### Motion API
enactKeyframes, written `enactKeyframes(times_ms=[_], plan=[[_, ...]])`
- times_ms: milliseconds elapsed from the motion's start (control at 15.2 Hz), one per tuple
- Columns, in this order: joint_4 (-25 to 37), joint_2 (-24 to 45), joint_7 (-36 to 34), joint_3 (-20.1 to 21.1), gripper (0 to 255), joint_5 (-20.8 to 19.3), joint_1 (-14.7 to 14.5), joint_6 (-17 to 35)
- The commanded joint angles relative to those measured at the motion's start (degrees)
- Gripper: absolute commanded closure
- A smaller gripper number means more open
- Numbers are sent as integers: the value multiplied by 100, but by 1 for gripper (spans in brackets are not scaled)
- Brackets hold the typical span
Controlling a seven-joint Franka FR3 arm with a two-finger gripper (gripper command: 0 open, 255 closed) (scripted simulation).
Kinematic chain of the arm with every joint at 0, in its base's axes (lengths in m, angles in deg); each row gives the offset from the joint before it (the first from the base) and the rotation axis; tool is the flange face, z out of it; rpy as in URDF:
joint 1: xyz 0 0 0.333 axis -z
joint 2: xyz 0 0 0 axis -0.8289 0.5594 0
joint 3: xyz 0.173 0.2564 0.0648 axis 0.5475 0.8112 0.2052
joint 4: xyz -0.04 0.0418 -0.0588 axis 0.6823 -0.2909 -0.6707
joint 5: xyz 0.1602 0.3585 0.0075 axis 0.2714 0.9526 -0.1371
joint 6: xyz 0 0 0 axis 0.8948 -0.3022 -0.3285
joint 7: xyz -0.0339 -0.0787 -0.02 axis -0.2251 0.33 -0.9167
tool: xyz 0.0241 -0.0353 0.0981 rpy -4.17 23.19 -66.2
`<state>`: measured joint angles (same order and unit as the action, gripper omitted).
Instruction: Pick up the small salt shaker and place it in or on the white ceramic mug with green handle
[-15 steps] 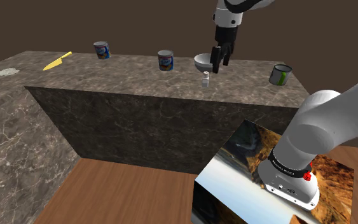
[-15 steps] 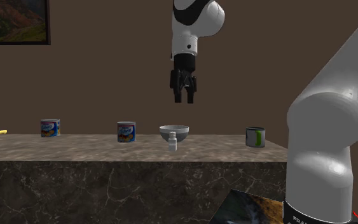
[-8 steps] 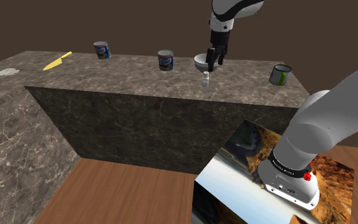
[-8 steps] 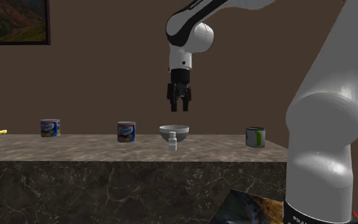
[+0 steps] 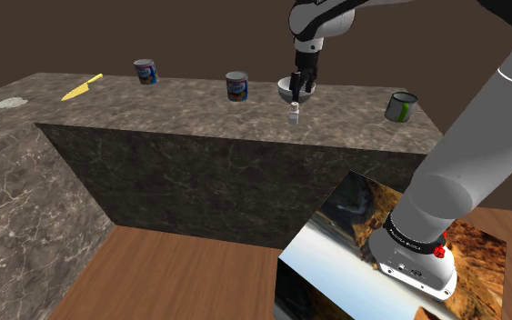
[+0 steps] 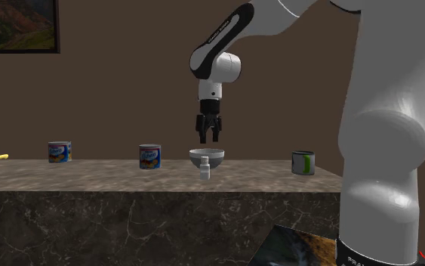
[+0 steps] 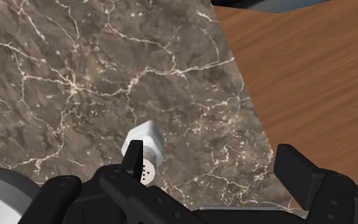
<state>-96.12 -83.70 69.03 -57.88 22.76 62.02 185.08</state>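
1. Gripper (image 6: 207, 138) hovers over the marble counter (image 5: 199, 105), fingers spread wide, clasping nothing.
2. Salt shaker (image 7: 147, 145) stands upright beneath, just beside one fingertip, close to a grey bowl (image 6: 207, 156).
3. Mug (image 5: 401, 106), green-handled, sits well apart on the same counter.

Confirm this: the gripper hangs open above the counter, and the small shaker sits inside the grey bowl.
One detail is wrong. The small shaker is not inside the grey bowl. It stands upright on the marble counter, just in front of the bowl, as the second exterior view shows. The rest holds: the gripper hangs open above the counter.
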Motion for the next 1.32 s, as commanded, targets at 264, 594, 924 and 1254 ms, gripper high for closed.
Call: enactKeyframes(times_ms=[264,594,924,1254], plan=[[979,1288,553,-198,0,399,189,306],[822,1421,589,-182,0,452,202,589],[698,1552,626,-170,0,507,210,838],[698,1552,626,-170,0,507,210,838]])
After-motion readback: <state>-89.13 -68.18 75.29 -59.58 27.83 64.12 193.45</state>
